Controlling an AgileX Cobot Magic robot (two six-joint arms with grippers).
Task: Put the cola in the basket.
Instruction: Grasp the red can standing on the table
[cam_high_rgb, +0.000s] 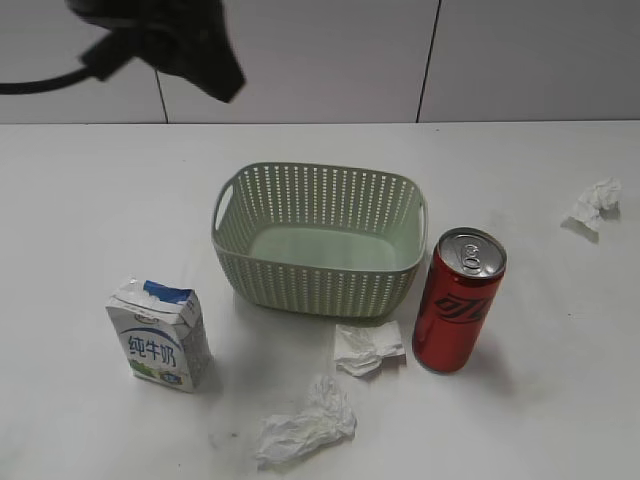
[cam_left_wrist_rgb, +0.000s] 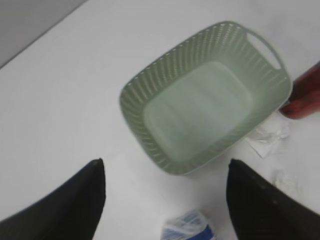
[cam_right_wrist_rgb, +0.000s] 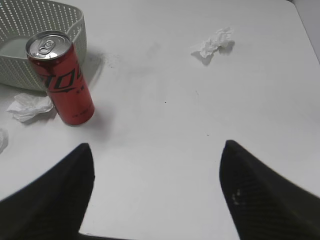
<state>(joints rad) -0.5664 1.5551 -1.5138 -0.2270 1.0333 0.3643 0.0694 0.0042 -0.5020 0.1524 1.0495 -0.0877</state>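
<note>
The red cola can (cam_high_rgb: 459, 300) stands upright on the white table, just right of the sage-green basket (cam_high_rgb: 318, 283). The basket is empty. In the right wrist view the cola (cam_right_wrist_rgb: 62, 78) stands at upper left in front of the basket (cam_right_wrist_rgb: 60, 20), well ahead and left of my open, empty right gripper (cam_right_wrist_rgb: 157, 152). In the left wrist view the basket (cam_left_wrist_rgb: 150, 90) lies ahead of my open, empty left gripper (cam_left_wrist_rgb: 165, 172), with a sliver of the cola (cam_left_wrist_rgb: 306, 94) at the right edge. Part of the left arm (cam_high_rgb: 175, 40) shows at top left of the exterior view.
A white-and-blue milk carton (cam_high_rgb: 158, 335) stands left of the basket and shows below the left gripper (cam_left_wrist_rgb: 187, 227). Crumpled tissues lie in front of the basket (cam_high_rgb: 368, 348), nearer the front edge (cam_high_rgb: 305, 425) and at far right (cam_high_rgb: 596, 200).
</note>
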